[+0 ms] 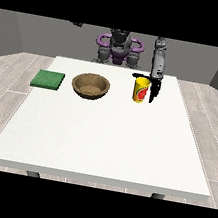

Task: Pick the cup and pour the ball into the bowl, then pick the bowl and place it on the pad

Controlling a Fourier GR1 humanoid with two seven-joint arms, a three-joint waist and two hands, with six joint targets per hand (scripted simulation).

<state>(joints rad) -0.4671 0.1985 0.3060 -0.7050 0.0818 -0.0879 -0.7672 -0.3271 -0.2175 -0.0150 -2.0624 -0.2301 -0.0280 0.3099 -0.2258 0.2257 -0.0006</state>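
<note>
A yellow cup with a red mark stands upright on the white table, right of centre at the back. The hand at the view's right hangs beside the cup's right side with its fingers pointing straight down. Its thumb reaches across behind the cup's rim. No ball shows; the inside of the cup is hidden. A brown wooden bowl sits left of the cup. A green pad lies flat further left. Only a dark tip of the hand at the view's left shows, high above the table.
The robot's torso stands behind the table's far edge. The grey forearm comes down steeply to the cup. Wooden floor surrounds the table.
</note>
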